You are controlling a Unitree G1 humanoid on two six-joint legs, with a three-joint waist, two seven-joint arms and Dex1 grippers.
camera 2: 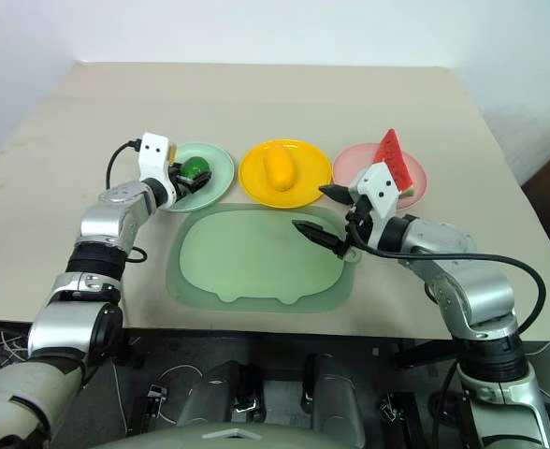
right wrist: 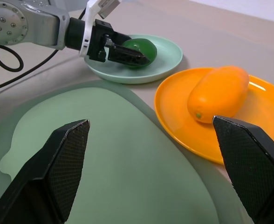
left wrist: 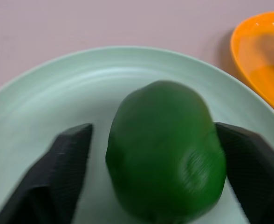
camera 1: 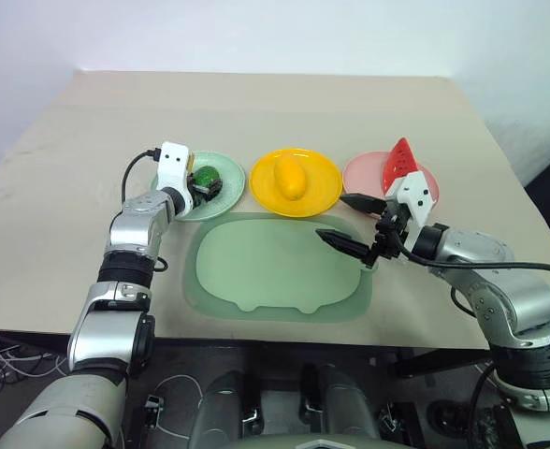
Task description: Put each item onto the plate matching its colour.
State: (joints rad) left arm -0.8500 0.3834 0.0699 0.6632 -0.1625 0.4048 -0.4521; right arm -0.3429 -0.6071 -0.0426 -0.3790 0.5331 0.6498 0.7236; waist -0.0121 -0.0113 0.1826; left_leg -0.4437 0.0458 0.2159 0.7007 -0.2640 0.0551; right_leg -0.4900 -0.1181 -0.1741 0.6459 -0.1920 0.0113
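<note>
Three plates are set in a row on a tan table (camera 1: 69, 168), behind a sage green mat (camera 1: 266, 267). The green fruit (camera 1: 206, 178) lies on the mint plate (camera 1: 228, 192), the mango (camera 1: 289, 177) on the yellow plate (camera 1: 324, 187), and the watermelon wedge (camera 1: 399, 161) on the pink plate (camera 1: 357, 173), rind to the right. Part of the pink plate is hidden behind the right wrist camera housing, and the left rim of the mint plate is covered by the left gripper (camera 1: 203, 186). In the left wrist view the green fruit (left wrist: 167, 151) is cut off at the lower edge, so its contact with the plate is not shown, and only a slice of the yellow plate (left wrist: 258, 60) is seen. The left gripper is held at the fruit with one finger (left wrist: 58, 172) on each side; a strip of plate is visible between the fruit and one finger, while the other finger lies against or just beside the fruit, and which cannot be told. The fingers are thus spread, not pinching. The right gripper (camera 1: 347, 223) is held over the far right corner of the mat, fingers wide apart and empty, touching nothing.
</note>
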